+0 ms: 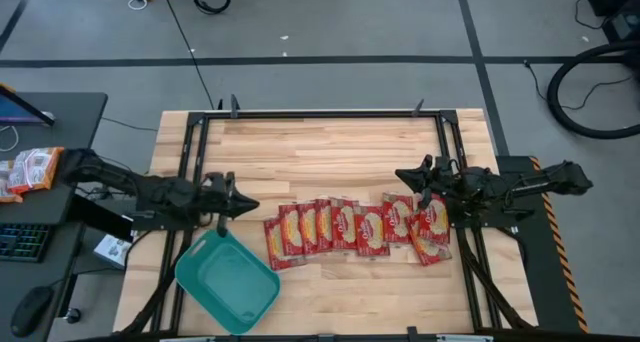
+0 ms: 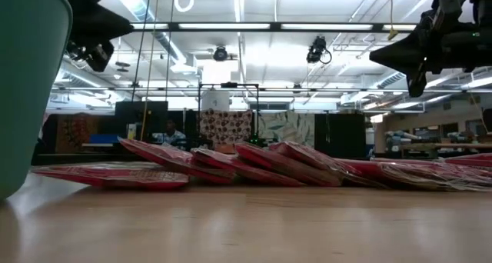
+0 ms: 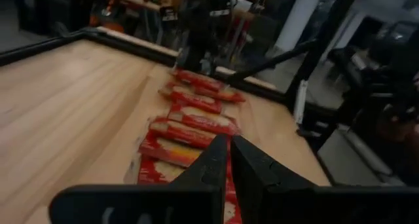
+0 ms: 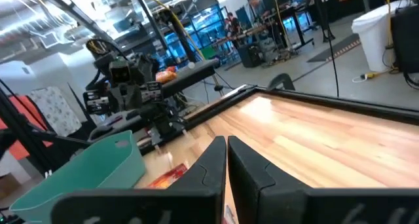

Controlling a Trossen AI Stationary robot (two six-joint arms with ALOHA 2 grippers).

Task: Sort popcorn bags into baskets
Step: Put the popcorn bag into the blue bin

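Note:
Several red popcorn bags point(image 1: 355, 225) with cream centres lie in an overlapping row across the middle of the table, each leaning on its neighbour point(image 2: 254, 164). The teal basket point(image 1: 228, 282) sits at the near left, with nothing in it that I can see. My left gripper point(image 1: 250, 204) hovers shut above the basket's far rim, pointing level along the row point(image 3: 229, 142). My right gripper point(image 1: 400, 172) hovers shut above the table, at the far edge of the row's right part, pointing toward the left arm and the basket point(image 4: 226, 142). Neither holds anything.
Black frame rails point(image 1: 330, 114) run along the far edge and both sides of the table. The far half of the wooden top point(image 1: 320, 152) is bare. A side desk at the left carries an orange-and-white packet point(image 1: 30, 169), a keyboard and a mouse.

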